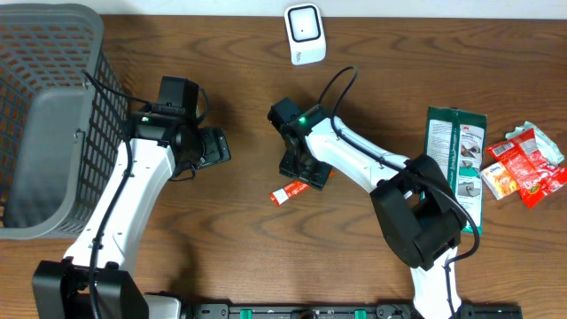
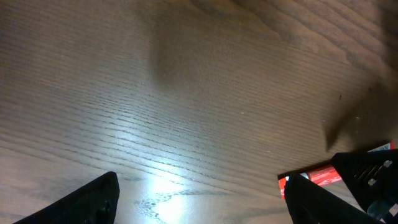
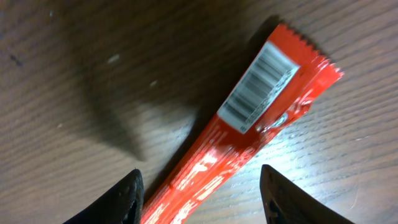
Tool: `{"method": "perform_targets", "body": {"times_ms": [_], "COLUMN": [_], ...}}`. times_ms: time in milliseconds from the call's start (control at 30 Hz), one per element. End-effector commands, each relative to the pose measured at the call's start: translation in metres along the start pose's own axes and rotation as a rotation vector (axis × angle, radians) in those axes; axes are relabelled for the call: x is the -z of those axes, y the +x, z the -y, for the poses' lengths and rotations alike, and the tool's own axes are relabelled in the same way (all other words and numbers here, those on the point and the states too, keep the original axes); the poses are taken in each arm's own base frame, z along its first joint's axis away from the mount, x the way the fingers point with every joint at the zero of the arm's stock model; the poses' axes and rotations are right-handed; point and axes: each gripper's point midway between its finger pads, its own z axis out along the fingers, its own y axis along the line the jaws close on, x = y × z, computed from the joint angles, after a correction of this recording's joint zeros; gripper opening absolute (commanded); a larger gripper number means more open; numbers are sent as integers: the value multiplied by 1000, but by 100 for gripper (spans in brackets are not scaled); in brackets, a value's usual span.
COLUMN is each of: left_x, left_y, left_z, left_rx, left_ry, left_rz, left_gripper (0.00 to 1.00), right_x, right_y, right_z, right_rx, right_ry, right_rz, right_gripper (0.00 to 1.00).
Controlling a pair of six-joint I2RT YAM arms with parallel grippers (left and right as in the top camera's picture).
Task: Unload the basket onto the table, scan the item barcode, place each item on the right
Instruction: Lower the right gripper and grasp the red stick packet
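Observation:
The item is a slim red wrapped bar [image 1: 288, 192] lying flat on the wooden table, its white barcode [image 3: 258, 87] facing up. My right gripper [image 1: 302, 171] hovers just over the bar's right end. In the right wrist view the bar [image 3: 211, 162] runs between the fingers, which stand apart from it, so the right gripper [image 3: 202, 202] is open. My left gripper [image 1: 214, 149] is open over bare wood, left of the bar, and nothing lies between its fingers [image 2: 93, 202]. The bar's end [image 2: 323, 175] shows at the left wrist view's right edge. A white scanner [image 1: 304, 34] stands at the table's far edge.
A grey mesh basket [image 1: 53, 115] fills the far left. At the right lie a green packet [image 1: 456, 159] and red snack packets [image 1: 524, 165]. The right arm's black link [image 1: 421, 213] rises beside the green packet.

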Motion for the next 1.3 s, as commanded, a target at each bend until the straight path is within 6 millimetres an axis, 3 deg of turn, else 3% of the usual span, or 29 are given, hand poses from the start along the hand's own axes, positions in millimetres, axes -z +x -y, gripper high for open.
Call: {"method": "perform_targets", "body": {"times_ms": [0,233,567,767,900,1000,1267], "left_x": [2,2,2,2,2,2,2], "left_y": [0,0,0,0,0,0,0], "left_z": [-1,-1,-1,-1,-1,-1,-1], "left_rx": [-5,-5,-5,-5,-5,-5,-5], "left_ry": [-4,-4,-4,-3,-3,-4,-4], "left_rz": [7,7,7,7,7,7,7], "left_gripper": [86,86,86,86,86,86,86], "right_x": [7,4,-6,-2,3,3,1], "right_y": [-6,-6,-8,-34,-50,-53,-49], "right_z": [3,3,2,14,17,12,5], "right_rx": [-36,-45,-45,-36,79,123,122], "right_ry": [8,7,-12,54,96,83,47], "right_rz": [58,58,69,218,310,319,291], "right_gripper": [57,47,47,47,44,39,39]}}
